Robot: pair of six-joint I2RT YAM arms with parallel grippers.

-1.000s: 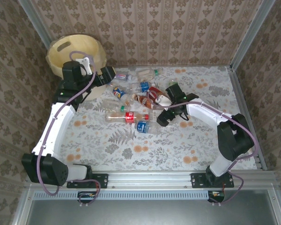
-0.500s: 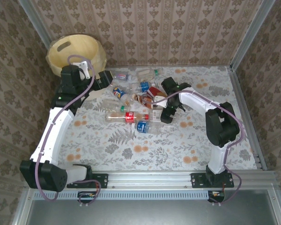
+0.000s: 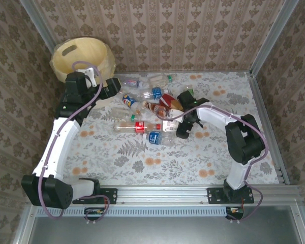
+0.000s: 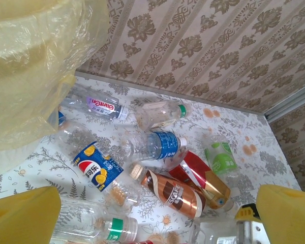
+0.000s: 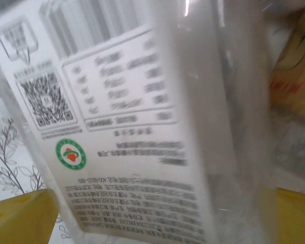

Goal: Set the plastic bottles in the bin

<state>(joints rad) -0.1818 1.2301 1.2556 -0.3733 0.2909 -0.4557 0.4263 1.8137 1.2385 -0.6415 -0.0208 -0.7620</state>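
The bin [image 3: 99, 55] stands in the far left corner of the table [image 3: 142, 168], against the patterned wall. The left gripper [image 3: 113, 84] hovers just beside the bin's near right side, with its jaws spread wide and nothing between them. In its wrist view the bin's glossy yellow wall [image 4: 35, 61] sits at the upper left.

The plastic bottles [image 3: 147, 109] lie on their sides in a loose heap on the table to the right of the bin. Nearest the bin are a clear bottle with a pale label [image 4: 99, 107] and a blue-labelled cola bottle [image 4: 96, 170]. Further from the bin lie a blue-labelled water bottle [image 4: 160, 145], a brown coffee bottle [image 4: 173, 190], a red-and-gold bottle [image 4: 201, 178] and a green-labelled bottle [image 4: 221, 155].

The right gripper [image 3: 175, 127] is low at the edge of the heap farthest from the bin. Its jaws are released wide around a clear bottle with a white printed label [image 5: 117, 127], which lies between the yellow fingers [image 5: 20, 213]. That close view is blurred, so whether the pads touch the bottle cannot be told.
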